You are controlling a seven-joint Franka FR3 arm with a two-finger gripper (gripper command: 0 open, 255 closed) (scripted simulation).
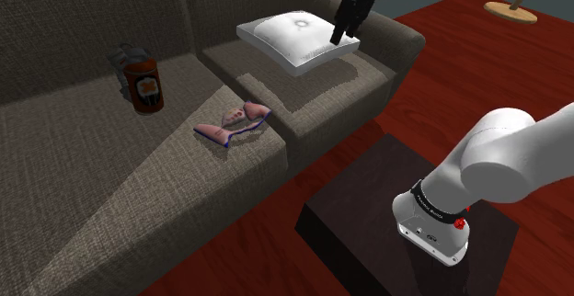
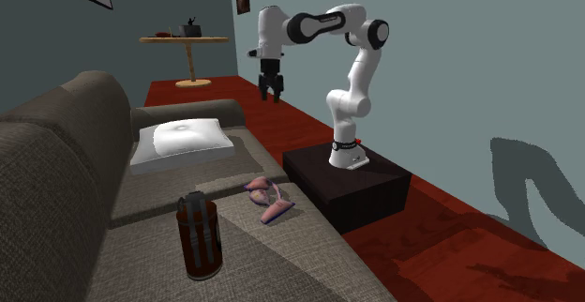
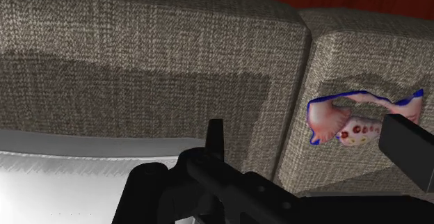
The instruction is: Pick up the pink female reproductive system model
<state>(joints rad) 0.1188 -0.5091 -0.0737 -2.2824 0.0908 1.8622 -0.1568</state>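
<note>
The pink reproductive system model (image 1: 235, 121) lies flat on a brown sofa seat cushion (image 1: 138, 184), near the seam to the neighbouring cushion. It has blue-purple edges and small red and yellow dots (image 3: 355, 122). In the second exterior view the model (image 2: 270, 197) rests near the sofa's front edge. My black gripper (image 1: 342, 29) hangs high in the air over the white pillow's edge, well away from the model. Its fingers (image 2: 270, 92) stand apart and open, with nothing between them. In the wrist view the gripper (image 3: 309, 136) looks down on the cushion seam, with the model beside one finger (image 3: 407, 146).
A white pillow (image 1: 296, 39) lies on the neighbouring cushion below the gripper. A dark reddish can (image 1: 144, 85) stands on the sofa behind the model. The dark box stand (image 1: 368, 202) sits on the red wooden floor before the sofa. A round side table (image 2: 187, 39) stands further off.
</note>
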